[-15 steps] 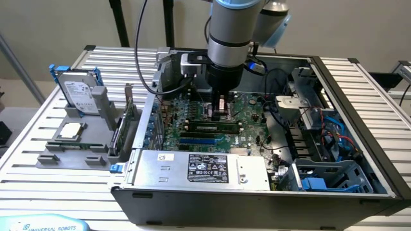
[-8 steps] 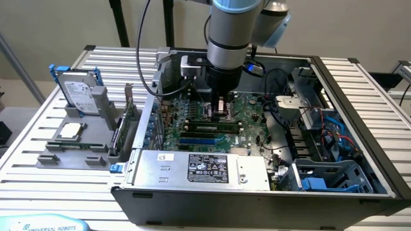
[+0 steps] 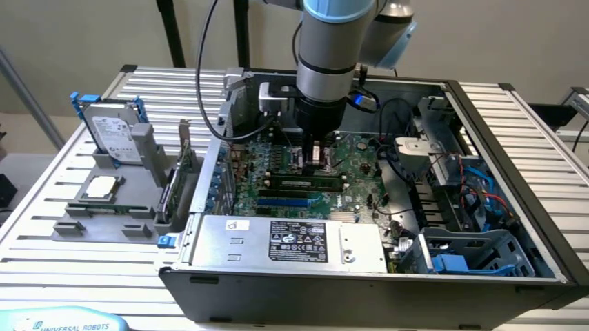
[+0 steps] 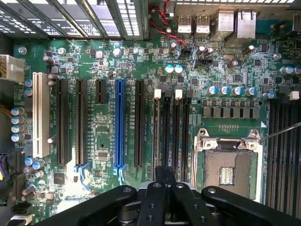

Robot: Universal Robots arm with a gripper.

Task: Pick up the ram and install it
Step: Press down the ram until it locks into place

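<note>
The ram (image 3: pixel 308 183) is seen as a long, narrow green stick with black chips, laid along a black memory slot near the middle of the motherboard (image 3: pixel 354 155), on the side toward the silver power supply (image 3: pixel 294 241) at the near edge of the open computer case (image 3: pixel 515 131); whether it is pressed fully home cannot be told. The gripper (image 3: pixel 318 162) is held just above the board, close beside the ram but apart from it; its fingers (image 4: pixel 160 175) are brought fully together, and nothing is seen gripped between them. In the wrist view the gripper (image 4: pixel 164 172) is placed over the lower ends of a row of black slots with white latches (image 4: pixel 157 94), between a blue slot (image 4: pixel 119 122) and the empty processor socket (image 4: pixel 228 167). Outside the case, toward the exterior view's left edge of the slatted table (image 3: pixel 46 227), a grey holder (image 3: pixel 101 221) is set; a hard drive (image 3: pixel 118 138) is stood upright in it, a square silver processor chip (image 3: pixel 101 187) is laid flat on it, and a green expansion card (image 3: pixel 184 172) is stood on edge at its side nearest the case.
</note>
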